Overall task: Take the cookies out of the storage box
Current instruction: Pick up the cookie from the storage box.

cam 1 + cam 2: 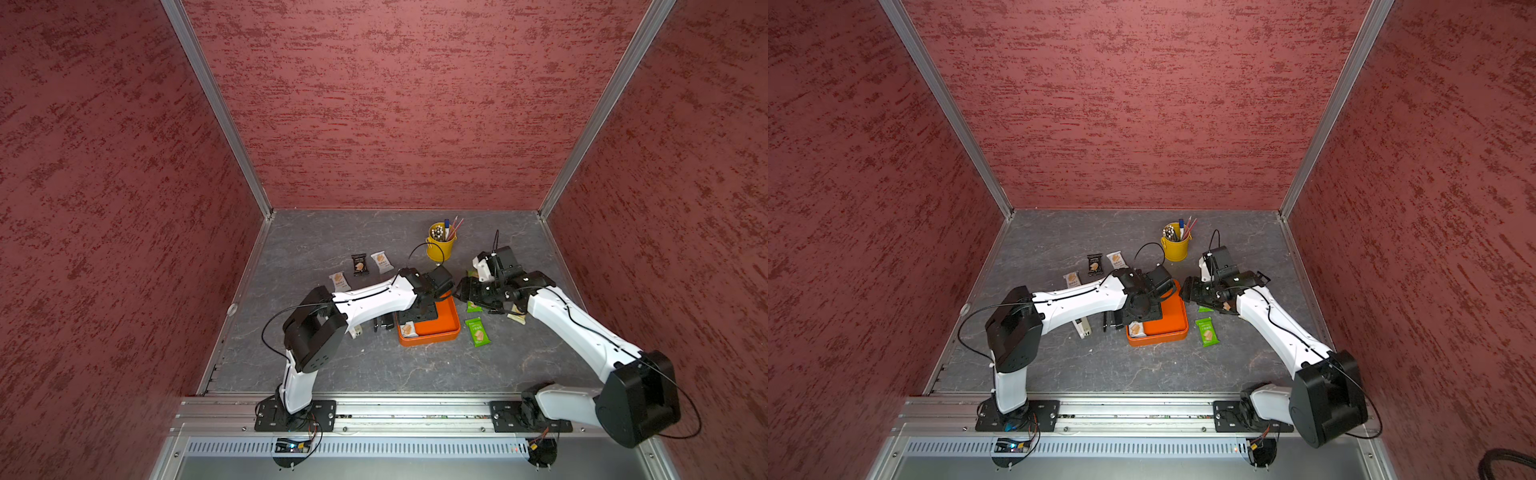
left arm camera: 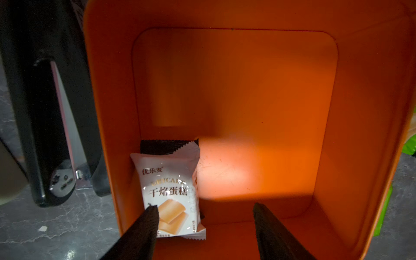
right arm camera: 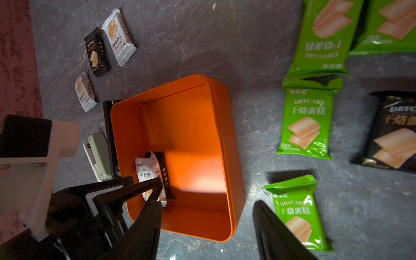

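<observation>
Box [image 1: 446,324] sits mid-table, a bit toward the near edge: bright orange, smooth, low walls, rounded corners. In both top views my left arm covers much of it, and I only catch a white packet [image 1: 1135,329] in its near-left corner. On the left wrist view that white packet [image 2: 171,191] shows glossy film, zigzag ends and a tan biscuit print. A black packet [image 2: 162,146] pokes out from under it, which neither top view shows. The rest of the box floor [image 2: 247,90] is bare orange.

Left gripper [image 2: 204,206] is down in the box, fingers about half apart and holding nothing. One fingertip [image 2: 153,211] overlaps the white packet's edge; contact I can't judge.

Right gripper [image 3: 207,202] hangs off the box's right side, fingers spread and empty. Its camera shows green packets [image 3: 306,121] flat on the grey marbled table [image 3: 247,56], mostly hidden under the arm from above. A black stapler [image 2: 45,112] lies against the box's left wall.
</observation>
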Robot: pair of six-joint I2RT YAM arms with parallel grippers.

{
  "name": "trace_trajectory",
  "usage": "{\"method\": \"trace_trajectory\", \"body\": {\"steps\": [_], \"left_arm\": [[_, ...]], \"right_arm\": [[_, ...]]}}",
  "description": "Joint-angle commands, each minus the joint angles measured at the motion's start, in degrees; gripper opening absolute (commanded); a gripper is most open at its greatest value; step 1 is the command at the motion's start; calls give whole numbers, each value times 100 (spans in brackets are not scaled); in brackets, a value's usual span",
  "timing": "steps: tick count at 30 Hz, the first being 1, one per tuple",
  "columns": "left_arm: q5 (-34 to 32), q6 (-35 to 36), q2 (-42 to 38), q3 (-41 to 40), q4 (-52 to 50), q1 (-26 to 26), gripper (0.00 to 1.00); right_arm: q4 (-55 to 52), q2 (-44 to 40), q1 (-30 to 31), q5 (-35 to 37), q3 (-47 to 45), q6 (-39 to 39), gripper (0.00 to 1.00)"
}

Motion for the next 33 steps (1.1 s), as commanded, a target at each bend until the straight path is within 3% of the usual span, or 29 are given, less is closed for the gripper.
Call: {"method": "trace_trajectory", "body": {"steps": [1, 16, 25, 33], "left_arm": [[182, 26, 204, 134, -26, 40, 72], [441, -134, 491, -19, 313, 10, 73], [418, -36, 906, 621, 391, 25, 73], [252, 204, 657, 714, -80, 120, 74]], "right_arm": [[-39, -103, -109, -21, -48, -194, 69], [-413, -105, -381, 20, 20, -497, 69], [-551, -34, -394, 73, 186, -605, 69], [-543, -50, -399, 104, 185, -597, 69]]}}
